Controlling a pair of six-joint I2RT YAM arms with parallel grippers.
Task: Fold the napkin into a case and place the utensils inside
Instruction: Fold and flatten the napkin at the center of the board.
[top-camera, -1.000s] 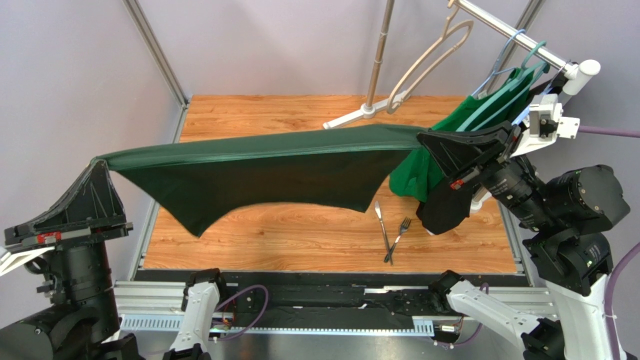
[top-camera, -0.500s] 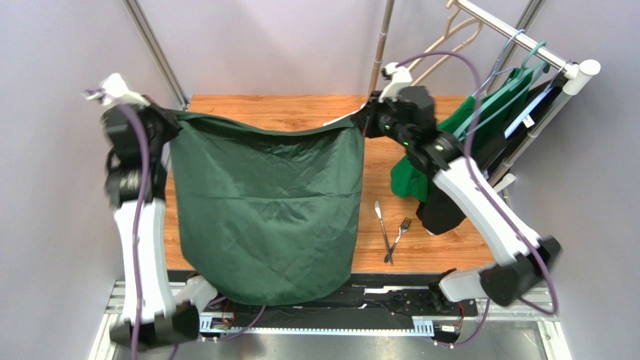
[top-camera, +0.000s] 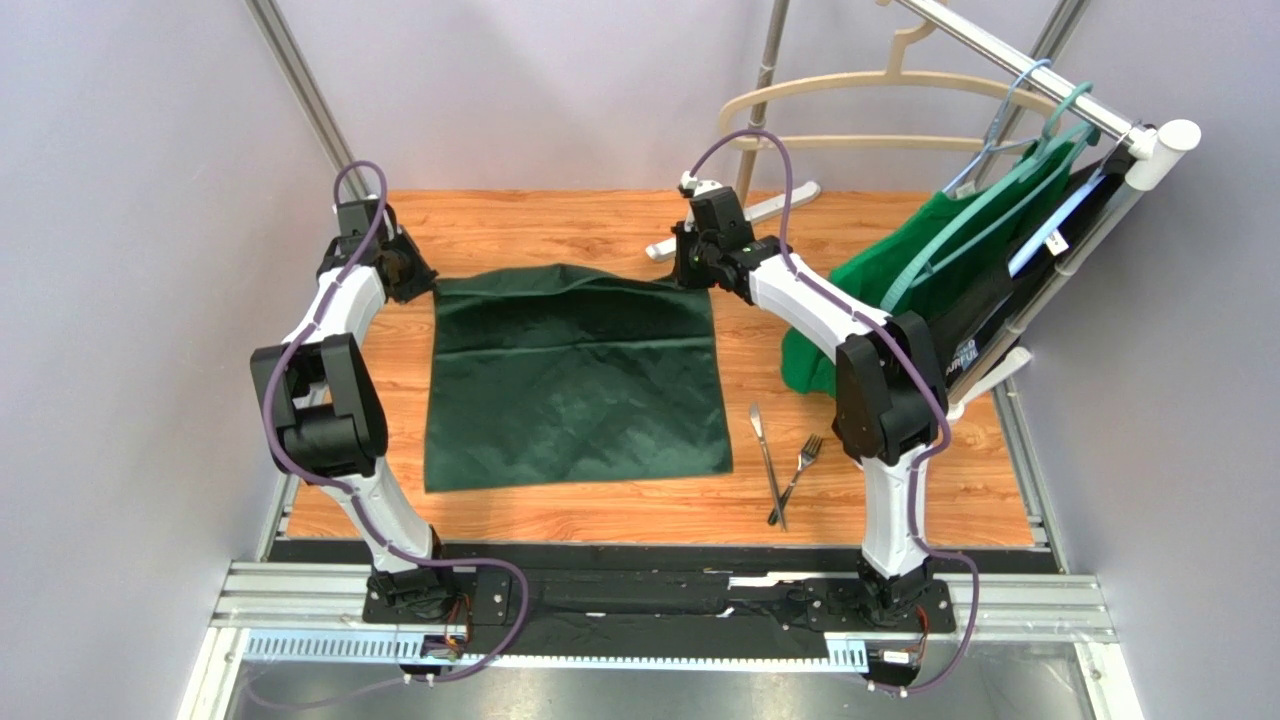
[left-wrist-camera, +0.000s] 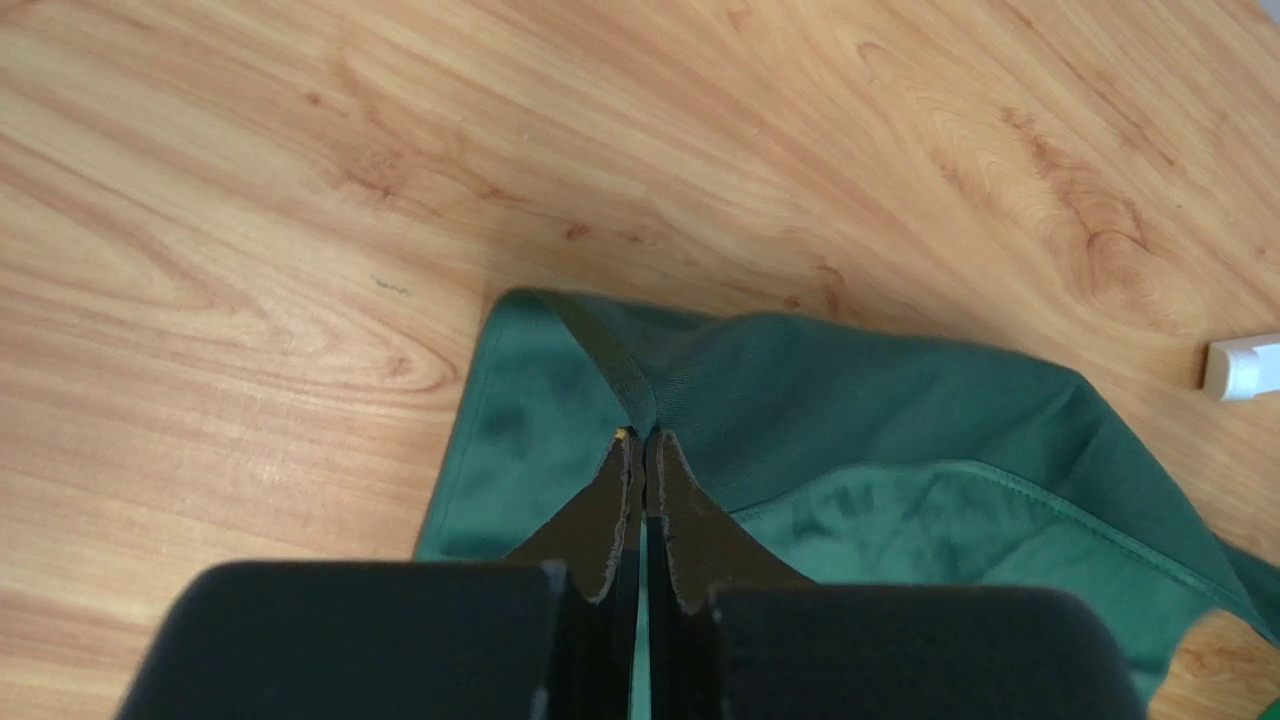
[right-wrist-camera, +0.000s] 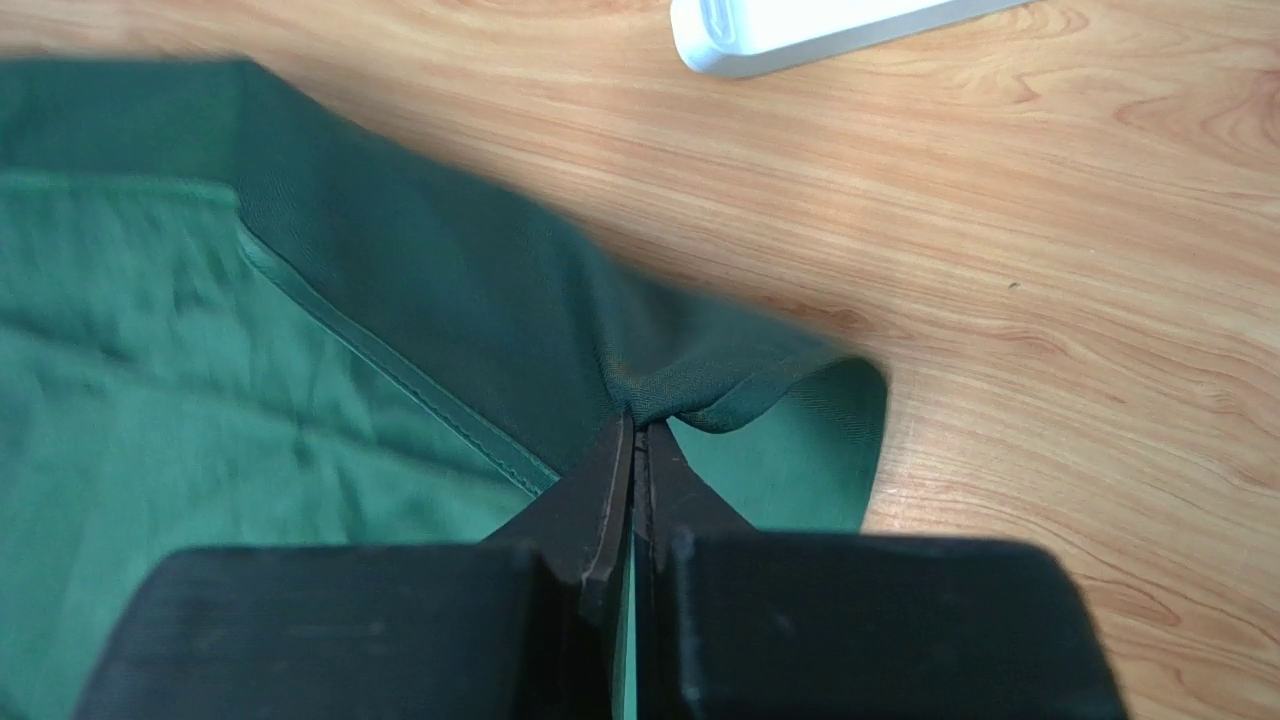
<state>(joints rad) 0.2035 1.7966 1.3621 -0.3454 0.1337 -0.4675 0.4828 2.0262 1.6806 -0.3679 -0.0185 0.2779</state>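
The dark green napkin (top-camera: 571, 383) is spread out with only its near part on the wooden table, roughly square, with its far edge folded over a little. My left gripper (top-camera: 425, 285) is shut on the napkin's far left corner (left-wrist-camera: 706, 375), its tips (left-wrist-camera: 643, 435) pinching a tuck of cloth. At the far right corner my right gripper (top-camera: 694, 278) is likewise shut on the napkin (right-wrist-camera: 226, 375), tips (right-wrist-camera: 639, 428) nipping a raised fold. The utensils, a knife (top-camera: 763, 443) and a fork (top-camera: 801, 468), lie crossed on the bare wood just right of the napkin. No case shows.
A brighter green garment (top-camera: 902, 270) on a teal hanger hangs from the rack at the right, with a beige hanger (top-camera: 887, 98) swinging above. The rack's white foot (top-camera: 736, 225) rests just behind the napkin's far right corner (right-wrist-camera: 812, 23).
The napkin was held stretched in the air between both grippers, then hung as a sheet; now only its near part lies on the table, both arms holding up its far corners.
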